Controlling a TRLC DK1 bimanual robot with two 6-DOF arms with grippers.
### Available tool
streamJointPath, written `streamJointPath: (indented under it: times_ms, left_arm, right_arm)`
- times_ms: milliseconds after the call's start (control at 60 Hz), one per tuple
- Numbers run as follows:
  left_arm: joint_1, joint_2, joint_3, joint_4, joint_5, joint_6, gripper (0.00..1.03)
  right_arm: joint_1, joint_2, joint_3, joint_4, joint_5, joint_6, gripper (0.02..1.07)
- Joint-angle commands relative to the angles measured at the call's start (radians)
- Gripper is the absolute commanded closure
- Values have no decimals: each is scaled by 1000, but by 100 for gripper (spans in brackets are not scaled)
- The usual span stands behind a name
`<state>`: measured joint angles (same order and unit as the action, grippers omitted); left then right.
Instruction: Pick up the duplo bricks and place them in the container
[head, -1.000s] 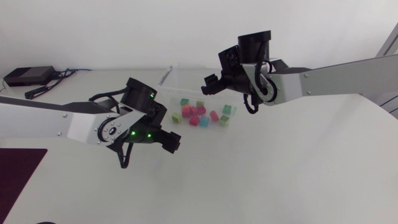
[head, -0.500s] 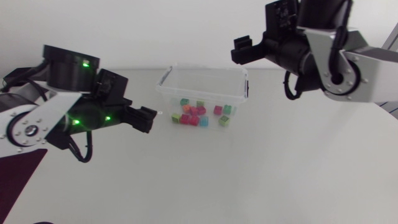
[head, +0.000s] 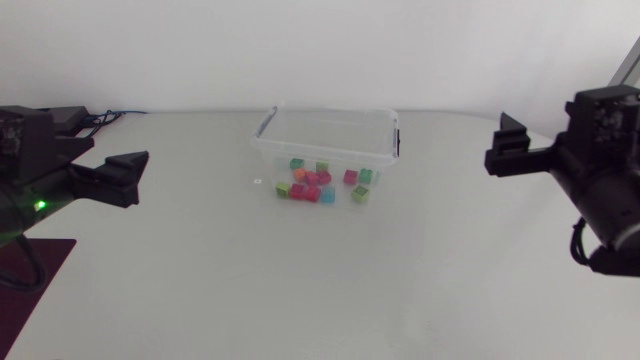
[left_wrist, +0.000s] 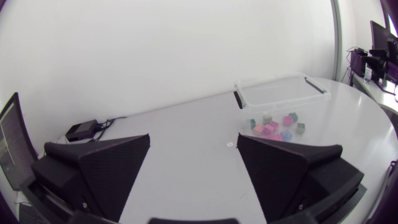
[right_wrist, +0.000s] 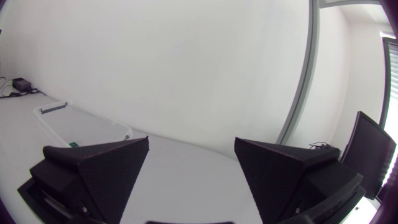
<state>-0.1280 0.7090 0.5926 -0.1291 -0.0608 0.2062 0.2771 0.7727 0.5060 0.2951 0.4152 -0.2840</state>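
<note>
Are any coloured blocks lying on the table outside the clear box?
No, all the coloured blocks lie inside the clear box, none on the table around it.

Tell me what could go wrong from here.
1. The bricks lie spread across the floor of the container. A gripper reaching in there might shove it.
2. The left gripper, open and empty, hangs near the black box and cables. Swinging that way might snag them.

On my pale desk (head: 330, 280) a small black box (left_wrist: 82, 130) sits at the far left corner with dark cables (left_wrist: 109, 122) trailing from it, and a tiny white fleck (head: 258, 181) lies well apart from it, nearer the middle.
</note>
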Motion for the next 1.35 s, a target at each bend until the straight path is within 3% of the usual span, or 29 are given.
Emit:
streamJointPath:
  times_ms: [0,117,1083,1333]
  left_arm:
    - [13,-91,-70,11,4,36,5]
    - [15,-214,-134,8,4,57,5]
    - [128,-709,-593,129,61,-206,5]
    - [128,-709,-593,129,61,-206,5]
  right_arm:
    - [-21,-131,-60,-36,-6,-40,7]
    - [-40,-296,-107,-109,-9,-42,7]
    - [-277,-773,-506,-295,-415,284,7]
    - [-277,-773,-506,-295,-415,284,7]
